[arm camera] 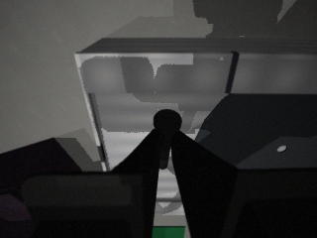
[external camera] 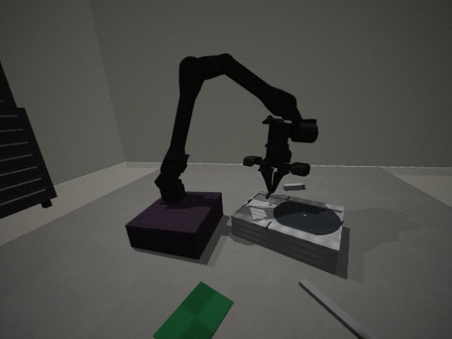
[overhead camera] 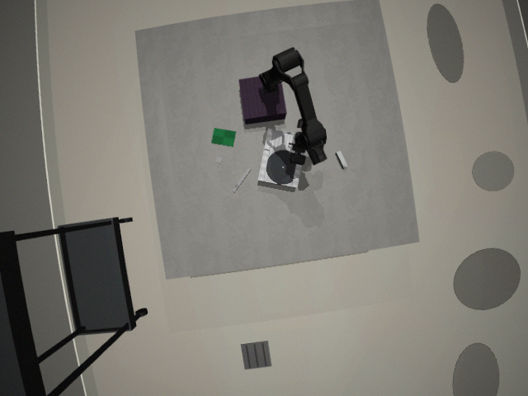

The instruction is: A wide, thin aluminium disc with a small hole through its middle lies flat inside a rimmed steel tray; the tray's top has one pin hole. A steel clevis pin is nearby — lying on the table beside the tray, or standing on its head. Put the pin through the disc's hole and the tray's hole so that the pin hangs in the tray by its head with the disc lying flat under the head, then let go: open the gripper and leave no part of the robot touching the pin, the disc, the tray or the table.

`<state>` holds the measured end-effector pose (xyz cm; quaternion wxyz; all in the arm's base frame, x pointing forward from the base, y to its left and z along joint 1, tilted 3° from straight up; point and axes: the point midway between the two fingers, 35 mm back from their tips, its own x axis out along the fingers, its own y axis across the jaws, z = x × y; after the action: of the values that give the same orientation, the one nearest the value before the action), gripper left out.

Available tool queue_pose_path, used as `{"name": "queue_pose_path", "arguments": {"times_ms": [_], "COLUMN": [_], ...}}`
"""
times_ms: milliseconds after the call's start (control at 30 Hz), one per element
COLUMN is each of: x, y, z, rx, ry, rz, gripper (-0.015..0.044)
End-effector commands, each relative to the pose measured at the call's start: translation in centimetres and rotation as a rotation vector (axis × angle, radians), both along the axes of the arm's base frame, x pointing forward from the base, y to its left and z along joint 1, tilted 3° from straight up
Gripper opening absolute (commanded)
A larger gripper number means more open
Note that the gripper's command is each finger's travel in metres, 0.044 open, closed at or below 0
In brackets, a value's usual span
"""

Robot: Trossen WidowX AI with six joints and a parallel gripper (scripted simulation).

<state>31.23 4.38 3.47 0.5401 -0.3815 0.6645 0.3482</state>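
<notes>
Plain grey-green walls (external camera: 273, 44) met in corner at left of exterior view; pale baseboard (external camera: 328, 166) ran along foot. Grey square mat (overhead camera: 205, 238) lay on beige floor (overhead camera: 298, 341). Dark slatted furniture (external camera: 22, 153) stood at left. Floor bore slotted grey square (overhead camera: 256, 354) and grey round patches (overhead camera: 492, 171) along right of top view. Light dim, shadows soft-toned.
</notes>
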Motion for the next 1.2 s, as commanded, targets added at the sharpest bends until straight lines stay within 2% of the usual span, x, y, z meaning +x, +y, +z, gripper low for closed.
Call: {"name": "queue_pose_path", "arguments": {"times_ms": [0,567,833,1167], "x": [1.6,8.1,8.3,7.8], "y": [-1.4,-8.8,-9.1,-9.6], "z": [0.1,1.8,2.0,2.1], "rx": [0.030,0.097,0.126,0.356], "ry": [-0.009,-0.112,-0.134,-0.262], "rz": [-0.017,-0.033,-0.037,-0.047], "gripper": [0.0000,0.0000,0.0000,0.0000]}}
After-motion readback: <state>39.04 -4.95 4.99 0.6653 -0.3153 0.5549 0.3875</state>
